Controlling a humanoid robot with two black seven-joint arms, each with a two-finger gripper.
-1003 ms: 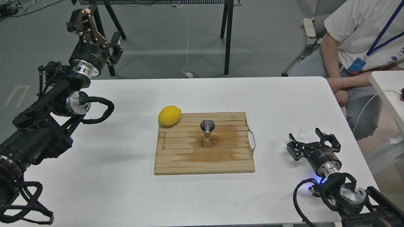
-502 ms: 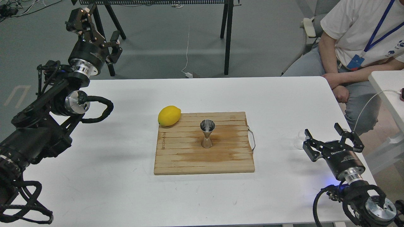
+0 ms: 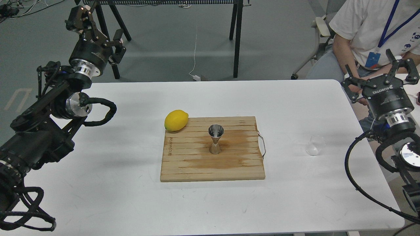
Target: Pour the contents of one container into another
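A small clear cup (image 3: 315, 145) stands on the white table (image 3: 131, 196), right of the board, with nothing touching it. The steel jigger (image 3: 215, 139) stands upright near the middle of the wooden cutting board (image 3: 197, 164). My right gripper (image 3: 380, 73) is raised high at the far right, well above and beyond the cup, open and empty. My left gripper (image 3: 96, 23) is up at the far left past the table's back edge, open, holding nothing.
A yellow lemon (image 3: 176, 120) sits at the board's back left corner. A seated person (image 3: 370, 36) is at the back right, close behind my right gripper. Black stand legs (image 3: 237, 39) stand on the floor beyond the table.
My right gripper moved away from the clear cup beside the board and rose up and back to the far right. The left arm barely moved.
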